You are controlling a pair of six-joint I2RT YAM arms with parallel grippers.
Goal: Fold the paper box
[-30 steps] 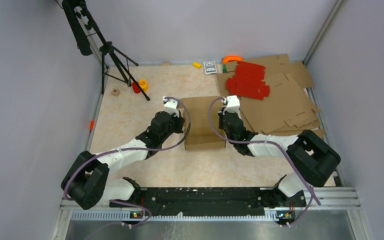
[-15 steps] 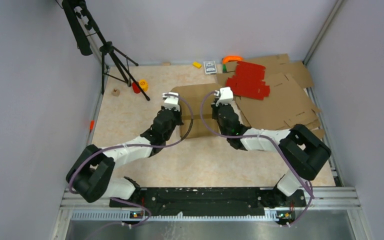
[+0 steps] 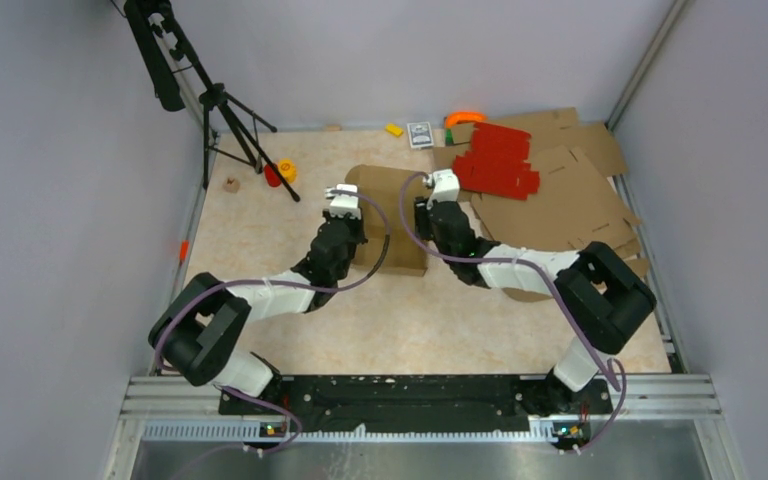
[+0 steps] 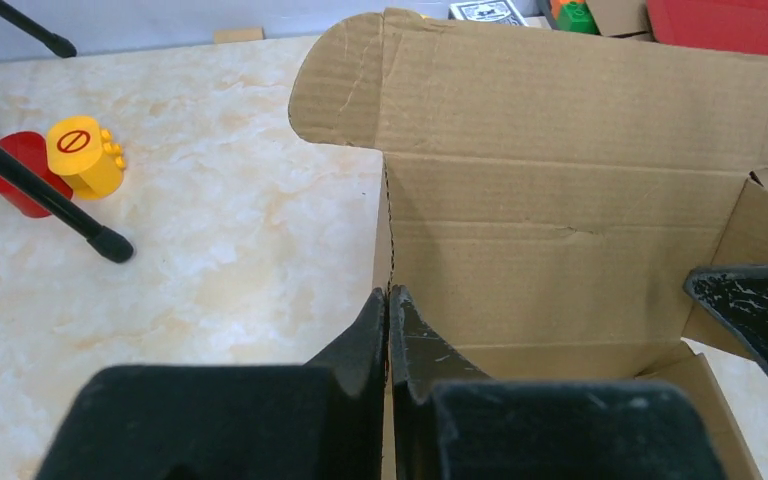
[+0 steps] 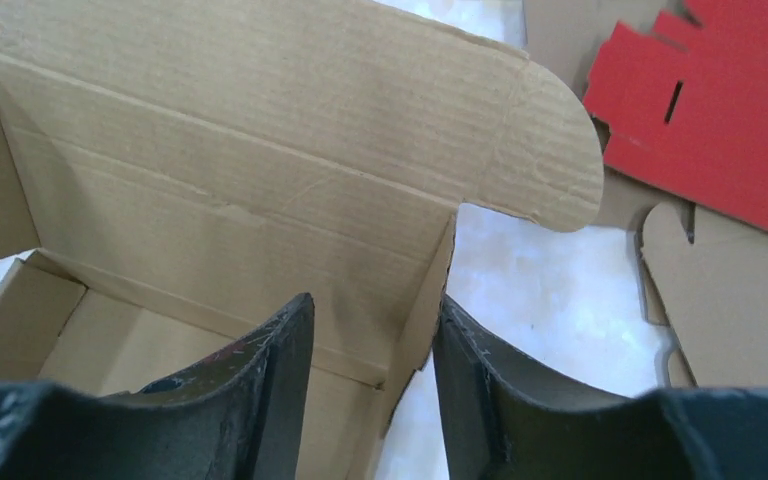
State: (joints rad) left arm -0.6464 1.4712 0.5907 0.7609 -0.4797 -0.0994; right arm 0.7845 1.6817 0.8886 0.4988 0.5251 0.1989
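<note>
1. Counter [image 3: 260,230]: pale marbled surface that carries every item listed below.

2. Flat brown cardboard sheets [image 3: 570,205]: stacked in the far right corner of the counter. Position unchanged.

3. Paper box [image 3: 390,188]: sits midway between the left and right edges, closer to the far edge than to the near one. One second ago it lay nearer the near edge, so it has been carried toward the far edge. Its rear panel stands raised, with a rounded flap at each top corner. Both side walls are upright.

4. Tripod [image 3: 225,110]: stands at the far left corner. Unchanged.

5. Red cardboard sheets [image 3: 495,160]: lie on the brown stack, near the far edge. Unchanged.

6. Left end effector [image 4: 388,300]: fingers pressed fully together, pinching the top edge of the box's left side wall. The grip is the same as one second ago, and the arm has reached farther forward.

7. Right end effector [image 5: 372,303]: fingers now stand apart, astride the box's right side wall without clamping it. One second ago they were closed.

8. Yellow toy piece [image 4: 85,155]: rests against a red piece [image 4: 15,170] near the tripod's feet, left of the box.
</note>
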